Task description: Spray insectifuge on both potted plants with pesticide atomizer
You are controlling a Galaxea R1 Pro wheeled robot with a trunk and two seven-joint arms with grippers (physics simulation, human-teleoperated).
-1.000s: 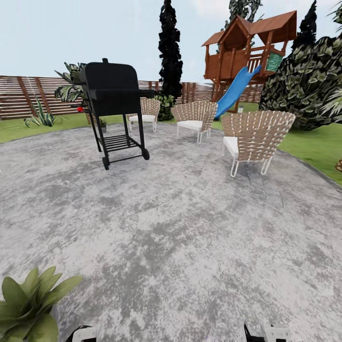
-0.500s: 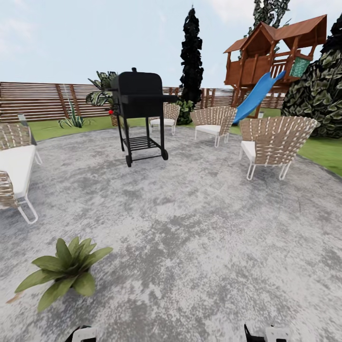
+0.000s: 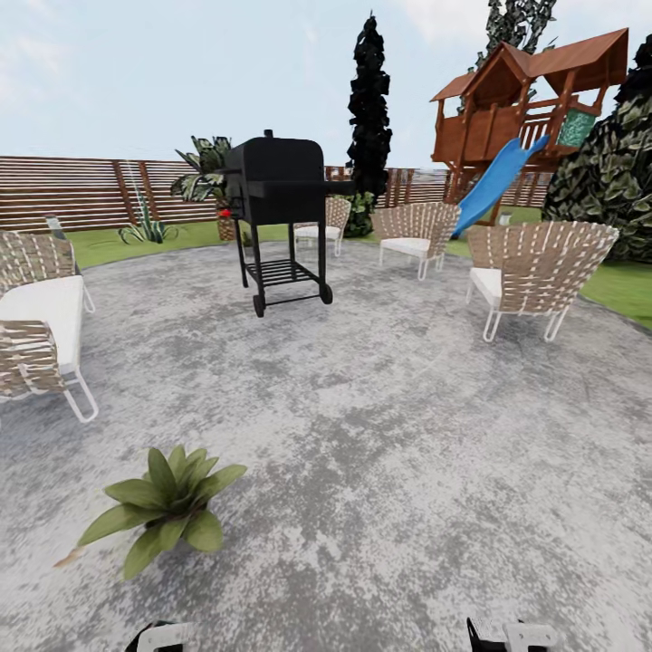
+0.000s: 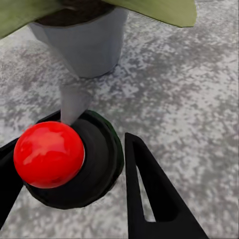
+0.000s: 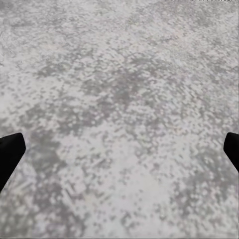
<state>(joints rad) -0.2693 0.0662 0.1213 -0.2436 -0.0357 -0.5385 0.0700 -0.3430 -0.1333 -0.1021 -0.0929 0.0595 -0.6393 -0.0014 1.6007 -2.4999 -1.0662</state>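
**Atomizer in the left gripper, one potted plant close by on the patio**

Grey mottled stone of the patio (image 3: 389, 435) spreads across most of the head view. At the lower left of that frame sits a potted plant (image 3: 167, 507), a low rosette of broad pointed green leaves, standing directly on the stone. At the very bottom edge, slivers of both arms peek in, left and right.

In the left wrist view the left gripper (image 4: 74, 174) has its two dark fingers set either side of the pesticide atomizer (image 4: 84, 164), a dark green round body seen end-on with a bright red ball on top. The fingers look pressed against it, so the jaws are closed around the bottle. Just beyond it, at the top of that frame, stands a grey pot (image 4: 84, 42) with green leaves spilling over its rim.

The right gripper (image 5: 119, 149) shows as two dark fingertips at the far left and right edges of its wrist view, spread wide with bare stone between them and nothing held.

Farther off in the head view: a black grill (image 3: 276, 213) on wheels at centre, wicker chairs (image 3: 534, 272) to the right and left, a brown slatted fence (image 3: 81, 190) at the back, and a wooden playhouse (image 3: 534, 91) with a blue slide at the upper right.
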